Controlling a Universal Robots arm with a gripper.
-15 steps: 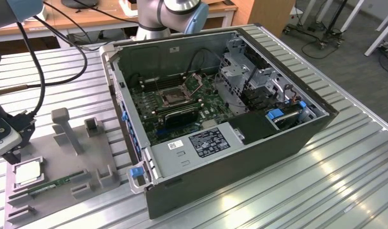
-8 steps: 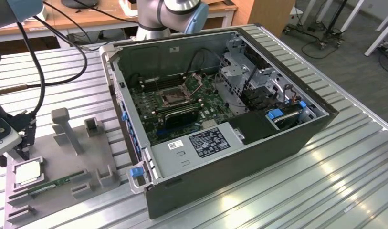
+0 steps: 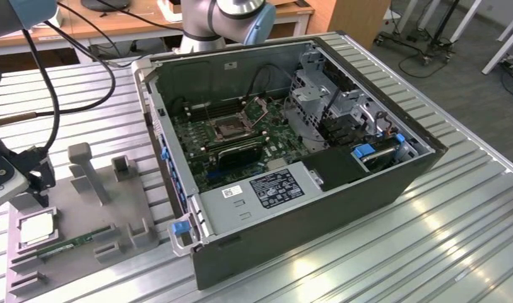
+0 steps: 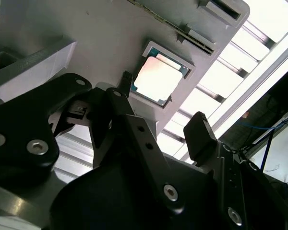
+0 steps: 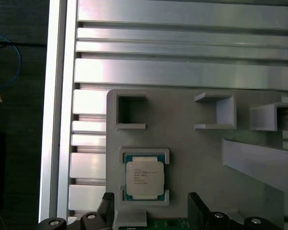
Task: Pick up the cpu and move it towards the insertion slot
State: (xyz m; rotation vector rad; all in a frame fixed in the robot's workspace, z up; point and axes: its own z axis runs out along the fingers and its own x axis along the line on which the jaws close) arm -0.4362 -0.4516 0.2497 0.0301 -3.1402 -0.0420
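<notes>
One cpu [image 5: 144, 178] on one grey plate [image 3: 130, 203], and in the exterior view one green memory stick [image 3: 71, 245] at four o'clock of it. One computer case [image 3: 324, 208], one insertion slot [image 3: 228, 130] inside. One gripper [image 5: 151, 199], two fingers [image 5: 198, 203].

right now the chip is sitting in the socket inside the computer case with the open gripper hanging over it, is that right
Not quite. The chip lies in its recess on the grey tray outside the computer case, not in the socket, as the first wrist view shows. The open gripper does hang over it.
</notes>
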